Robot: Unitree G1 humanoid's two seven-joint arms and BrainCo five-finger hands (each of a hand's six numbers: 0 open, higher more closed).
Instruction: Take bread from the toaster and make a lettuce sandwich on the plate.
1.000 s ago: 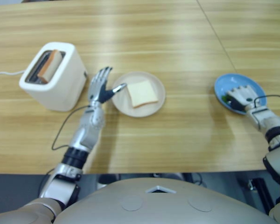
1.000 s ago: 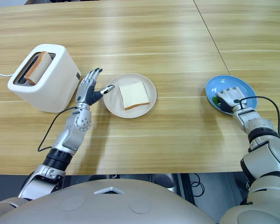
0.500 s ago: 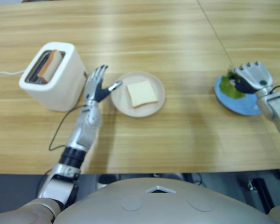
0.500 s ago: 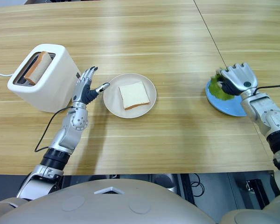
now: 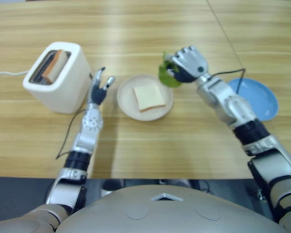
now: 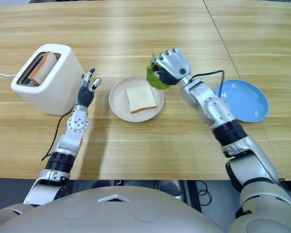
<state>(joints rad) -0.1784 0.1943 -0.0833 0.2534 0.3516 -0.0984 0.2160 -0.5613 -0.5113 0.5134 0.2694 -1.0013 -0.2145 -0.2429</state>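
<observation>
Your right hand (image 6: 170, 65) is closed around the lettuce (image 6: 153, 79), the leaf hanging from the fingers on the side toward the plate (image 6: 117, 99); it hangs in the air over the plate's far right rim, not yet above the bread slice (image 6: 140, 98) that lies flat in the middle of the plate. Your left hand (image 6: 86, 93) stands between the toaster (image 6: 53, 94) and the plate, fingers stretched upward and holding nothing; it is near the plate's left edge but apart from it. The second slice (image 6: 42, 67) stands in the toaster slot; the blue plate (image 6: 242, 101) lies bare on the bench (image 6: 136, 29) to the right.

The step in hand looks to be laying the lettuce on the slice. Bring the right hand a little nearer and to the left, until the leaf hangs over the middle of the bread, not over the rim; then come down low before you let go, so that the leaf has no room to drift or flip; a light, springy leaf dropped from height may well land half off the slice. Open the fingers fully and lift straight up; lettuce can cling to the fingers, so watch that it stays behind. Do not press on the plate's edge, which could tip or slide it; leave the left hand where it is, well placed for the toaster afterwards.
</observation>
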